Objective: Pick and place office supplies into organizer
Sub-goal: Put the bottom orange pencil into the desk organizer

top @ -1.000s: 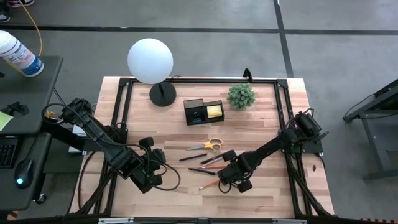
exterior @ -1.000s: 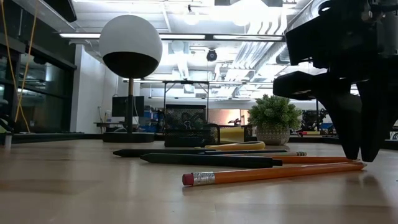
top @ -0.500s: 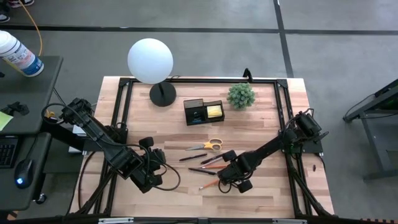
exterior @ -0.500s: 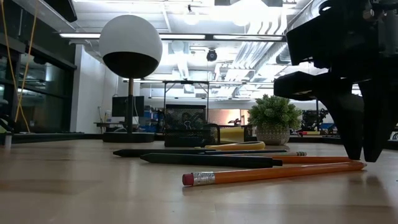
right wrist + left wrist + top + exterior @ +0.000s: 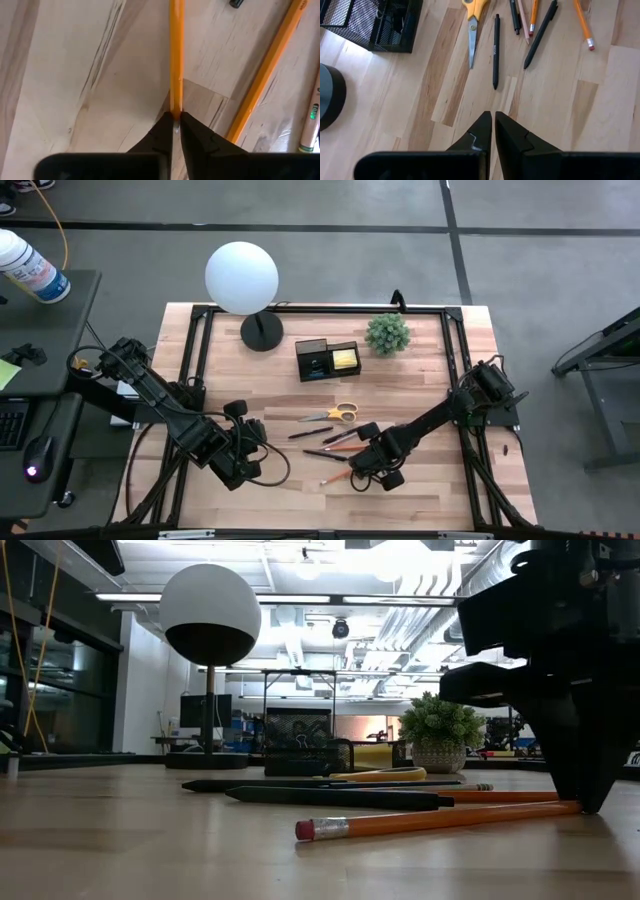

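Orange pencil [image 5: 175,55], yellow-handled scissors [image 5: 473,20], black mesh organizer [image 5: 370,22].

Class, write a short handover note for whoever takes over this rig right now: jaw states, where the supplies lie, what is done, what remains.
Right gripper: jaws shut on the orange pencil, which lies on the table.
Left gripper: jaws shut, empty, waiting left of the supplies.
Organizer: at the back, beside the plant; yellow sticky-note pad already inside.
Yellow-handled scissors, black pens and the other pencils lie loose in mid-table.
Left: lift this pencil into the organizer, then the rest.
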Robot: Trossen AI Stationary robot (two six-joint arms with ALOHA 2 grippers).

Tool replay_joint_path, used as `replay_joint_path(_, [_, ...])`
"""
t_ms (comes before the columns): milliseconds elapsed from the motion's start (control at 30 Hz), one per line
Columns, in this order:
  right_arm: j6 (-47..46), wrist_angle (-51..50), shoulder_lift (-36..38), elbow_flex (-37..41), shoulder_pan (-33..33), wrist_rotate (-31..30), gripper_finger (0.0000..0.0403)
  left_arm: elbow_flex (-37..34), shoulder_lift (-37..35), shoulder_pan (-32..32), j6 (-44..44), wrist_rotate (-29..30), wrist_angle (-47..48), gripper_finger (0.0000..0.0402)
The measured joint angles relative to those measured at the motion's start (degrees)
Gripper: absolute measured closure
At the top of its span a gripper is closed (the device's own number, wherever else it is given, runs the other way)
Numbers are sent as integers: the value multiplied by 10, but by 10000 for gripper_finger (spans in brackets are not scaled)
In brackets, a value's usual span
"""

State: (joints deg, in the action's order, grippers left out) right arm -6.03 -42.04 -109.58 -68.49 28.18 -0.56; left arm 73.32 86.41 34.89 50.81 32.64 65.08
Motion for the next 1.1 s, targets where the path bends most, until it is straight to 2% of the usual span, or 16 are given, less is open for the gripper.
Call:
replay_joint_path(300, [-2,-5,4,-2,0,-4,398,0,0,0,0,4,2,387])
replay_joint_path(867, [-40,-23,62,0,-6,-14,403,0,0,0,0,4,26,387])
replay_joint_path(1000, [-46,-13,57,1,-8,-13,392,0,0,0,0,4,26,387])
replay_joint_path(1100, [-83,-10,57,1,-9,-24,384,0,0,0,0,4,25,387])
